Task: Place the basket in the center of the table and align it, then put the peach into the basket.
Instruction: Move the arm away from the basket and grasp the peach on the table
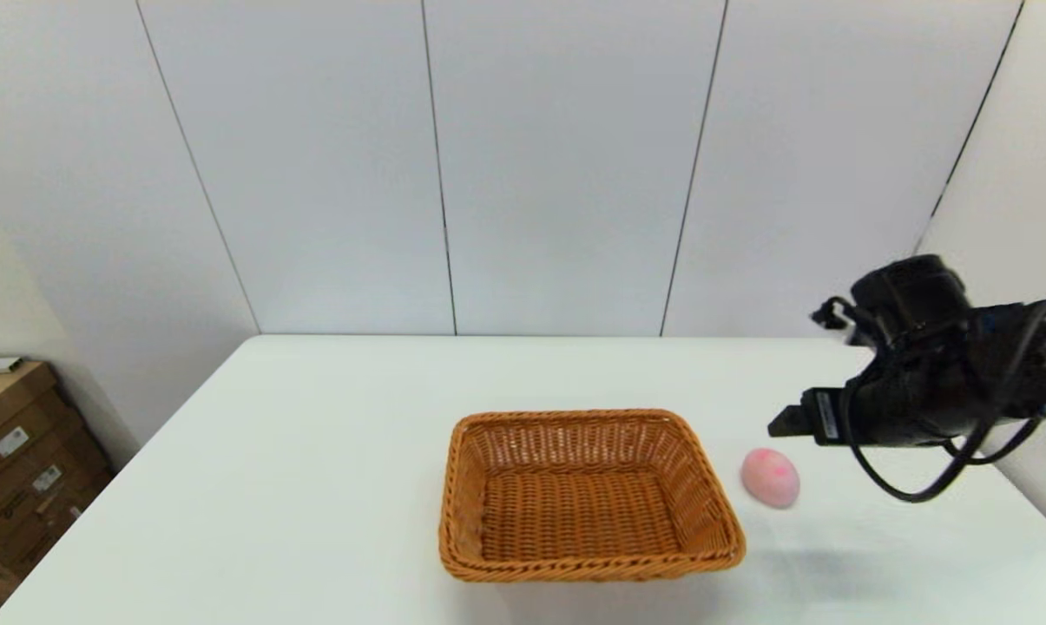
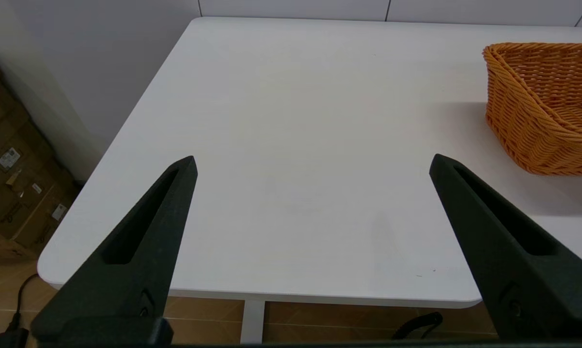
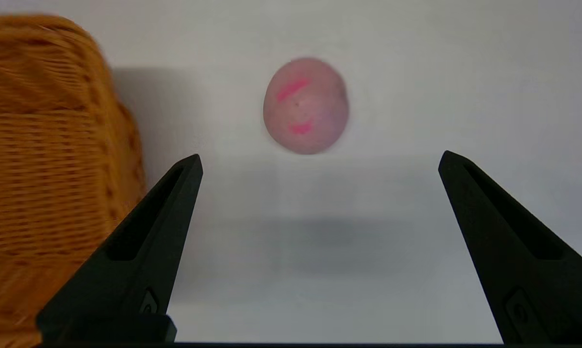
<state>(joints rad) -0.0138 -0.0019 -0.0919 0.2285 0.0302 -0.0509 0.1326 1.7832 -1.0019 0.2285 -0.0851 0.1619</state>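
Two items noted: the basket (image 1: 585, 495) sits lower centre of the head view on the tabletop (image 1: 314, 451), empty; the peach (image 1: 771, 476) lies just right of it. Our right gripper (image 3: 319, 162) hovers above, jaws spread. We advise descending centred, closing gently. Left gripper (image 2: 312, 164) idles, jaws spread.

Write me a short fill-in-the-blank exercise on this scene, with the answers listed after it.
1. The peach lies on the table, on the robot's ____ of the basket.
2. The basket holds ____.
3. The right gripper hangs above the peach with its fingers ____.
4. The left gripper is ____.

Answers: right; nothing; open; open
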